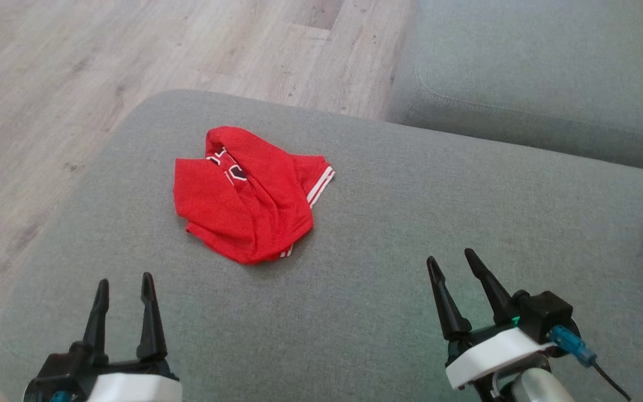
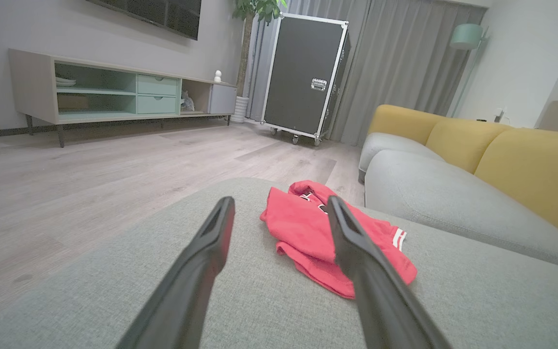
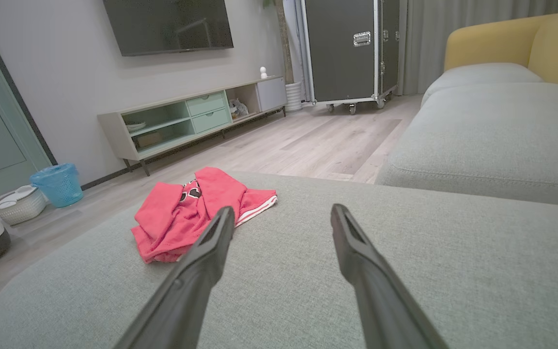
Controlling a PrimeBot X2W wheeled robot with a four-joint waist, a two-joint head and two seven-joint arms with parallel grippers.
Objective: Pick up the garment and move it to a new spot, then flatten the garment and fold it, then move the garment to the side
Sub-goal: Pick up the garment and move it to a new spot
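The pick-up step is not yet begun: the red garment [image 1: 246, 195] lies crumpled on the far left part of the grey sofa seat [image 1: 399, 234], its white-striped hem on the right, with nothing touching it. The left gripper [image 1: 124, 279] and right gripper [image 1: 450, 255] hover near the seat's front edge, both spread wide and empty. The next move looks like a forward reach, probably by the nearer left gripper, to pinch a raised fold

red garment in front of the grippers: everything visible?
The red garment looks like thin jersey knit, with white-striped trim at one edge and a dark-and-white print half hidden in a fold. It lies crumpled, doubled over itself, on the grey cushion; the open left gripper and right gripper stand short of it.
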